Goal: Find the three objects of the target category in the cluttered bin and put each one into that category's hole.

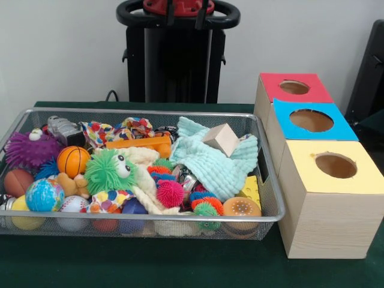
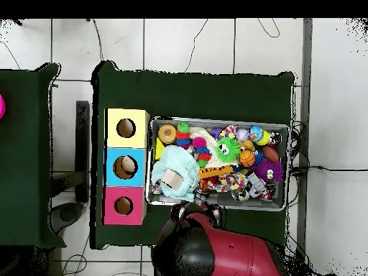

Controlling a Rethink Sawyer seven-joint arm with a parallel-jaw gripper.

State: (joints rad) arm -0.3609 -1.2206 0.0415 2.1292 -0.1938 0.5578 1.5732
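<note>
Right now the gripper is open and empty; beside the wire-mesh bin (image 1: 264, 174) stand the yellow-topped box (image 1: 333, 207), blue-topped box (image 1: 312, 129) and red-topped box (image 1: 294, 90).

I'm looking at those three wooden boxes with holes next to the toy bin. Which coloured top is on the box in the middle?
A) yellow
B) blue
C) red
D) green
B: in the front view the blue-topped box sits between the red-topped box and the yellow-topped box, and the overhead view shows the same order beside the wire mesh bin.
</note>
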